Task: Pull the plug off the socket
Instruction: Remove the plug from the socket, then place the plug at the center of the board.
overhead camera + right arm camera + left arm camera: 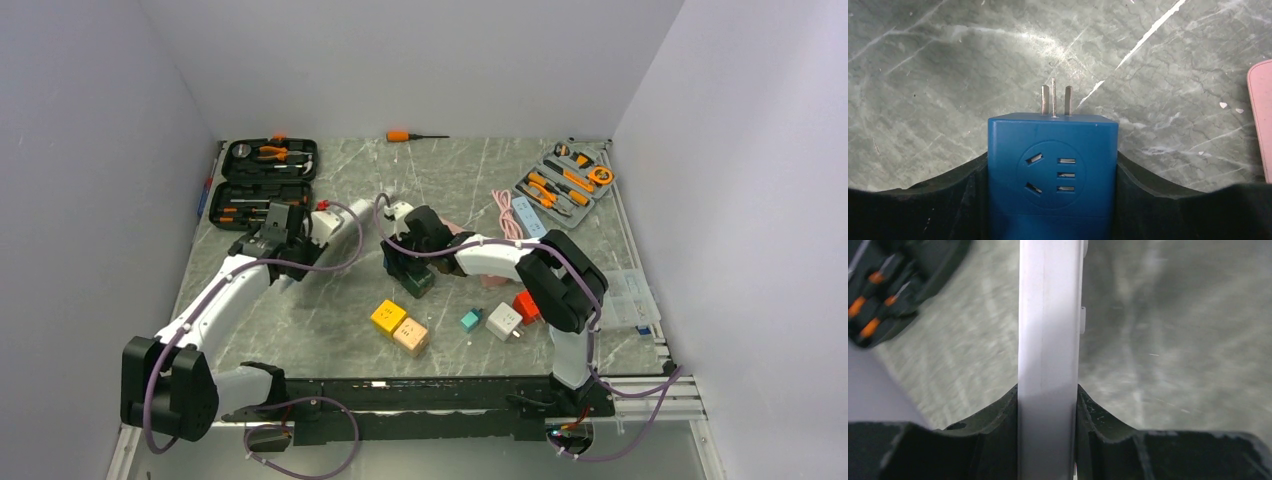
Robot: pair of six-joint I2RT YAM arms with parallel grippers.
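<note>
My left gripper [1048, 396] is shut on a white socket strip [1049, 330] that runs straight up the left wrist view between both fingers. In the top view the strip [335, 221] sticks out right of the left gripper [290, 238], above the marble table. My right gripper [1053, 156] is shut on a blue cube plug [1053, 172]. Its three metal prongs [1054, 100] are bare and point away over the table, in no socket. In the top view the plug [418, 281] hangs in the right gripper [410, 268], apart from the strip.
An open black tool case [268, 178] lies at the back left, a grey tool tray [565, 185] at the back right, an orange screwdriver [410, 135] at the far edge. Yellow [388, 317], peach [411, 336], teal [470, 320], white [503, 321] and red [527, 306] cubes lie in front. A pink cable [510, 215] lies nearby.
</note>
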